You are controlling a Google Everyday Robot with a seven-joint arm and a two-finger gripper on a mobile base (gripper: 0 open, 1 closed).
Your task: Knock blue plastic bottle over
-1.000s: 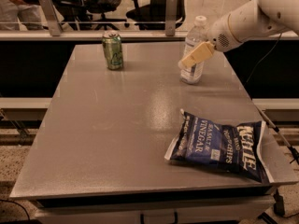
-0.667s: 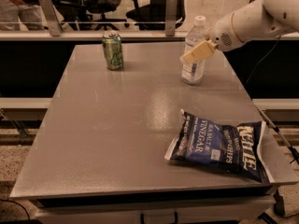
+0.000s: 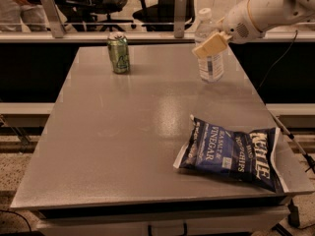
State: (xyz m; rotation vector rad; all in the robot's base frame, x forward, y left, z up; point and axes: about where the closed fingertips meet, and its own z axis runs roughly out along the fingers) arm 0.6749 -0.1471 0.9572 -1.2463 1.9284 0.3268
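Note:
The blue plastic bottle (image 3: 210, 65) is clear with a white cap and a pale label. It is held upright just above the far right of the grey table (image 3: 123, 132). My gripper (image 3: 211, 44), tan at the tip, reaches in from the upper right. It sits against the bottle's upper half and covers part of it. The white arm (image 3: 266, 9) runs off the top right corner.
A green drink can (image 3: 118, 53) stands at the far left of the table. A dark blue chip bag (image 3: 231, 154) lies flat at the near right, close to the table's edge. A rail with posts and office chairs lies behind the table.
My gripper has moved a little up and to the right against the bottle. The bottle's base has shifted slightly right, and it has been lifted off the table. The can and the bag have not moved.

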